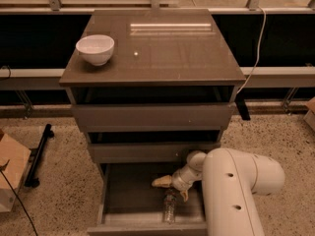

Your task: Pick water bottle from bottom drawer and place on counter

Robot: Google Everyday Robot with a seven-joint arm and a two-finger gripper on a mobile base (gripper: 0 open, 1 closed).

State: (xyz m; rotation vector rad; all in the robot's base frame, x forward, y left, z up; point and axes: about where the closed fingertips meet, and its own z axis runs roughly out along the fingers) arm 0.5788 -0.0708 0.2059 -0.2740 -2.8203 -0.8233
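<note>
Reaching into the open drawer [132,193], the gripper [172,189] hangs, fingers apart, over the bottle [170,211]; grasping, lifting and placing on the counter [167,53] are not yet done

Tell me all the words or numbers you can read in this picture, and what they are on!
No words, brands or numbers can be read anywhere.
Water bottle: its dark label band is too small to read.
The tool, down in the bottom drawer just over the bottle: no writing shows.
White bowl and counter: plain, no writing.
</note>
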